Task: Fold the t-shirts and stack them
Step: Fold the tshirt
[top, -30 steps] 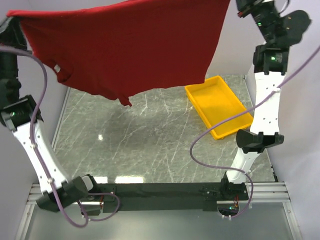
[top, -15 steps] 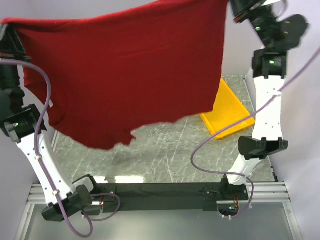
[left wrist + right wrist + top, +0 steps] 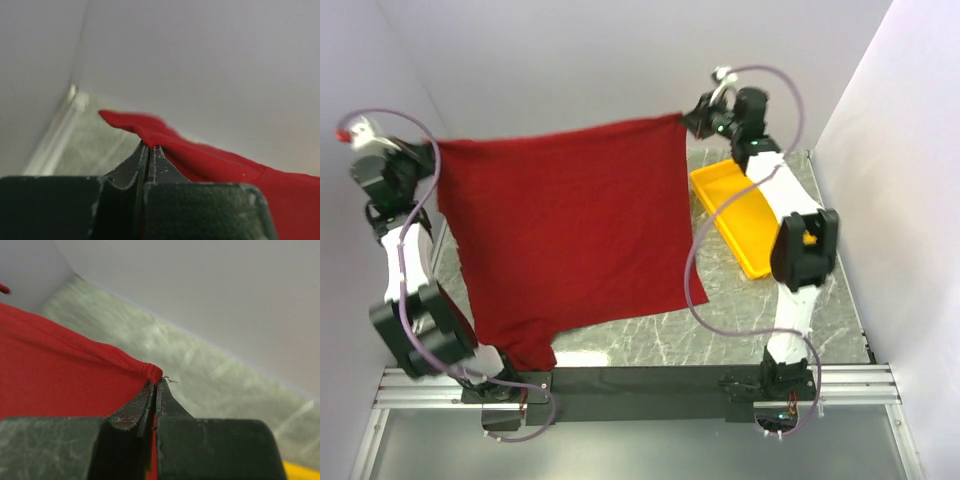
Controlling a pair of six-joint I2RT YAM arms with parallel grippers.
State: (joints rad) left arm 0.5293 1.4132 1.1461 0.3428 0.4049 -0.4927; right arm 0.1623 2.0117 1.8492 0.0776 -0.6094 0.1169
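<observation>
A dark red t-shirt [image 3: 570, 240] hangs stretched between my two grippers, spread over the marble table, its lower part trailing toward the near edge. My left gripper [image 3: 432, 150] is shut on its far left corner [image 3: 145, 131]. My right gripper [image 3: 688, 116] is shut on its far right corner [image 3: 152, 371]. In both wrist views the jaws are pressed together with red cloth pinched at the tips. The shirt's neck label is not visible.
A yellow tray [image 3: 750, 215] lies on the table at the right, partly behind the right arm. White walls close in at the back and both sides. The black rail with the arm bases [image 3: 640, 385] runs along the near edge.
Both arms have moved away from the camera toward the table's far side and lowered, carrying the shirt. The shirt, which filled the top of the view, now hangs spread over the table.
</observation>
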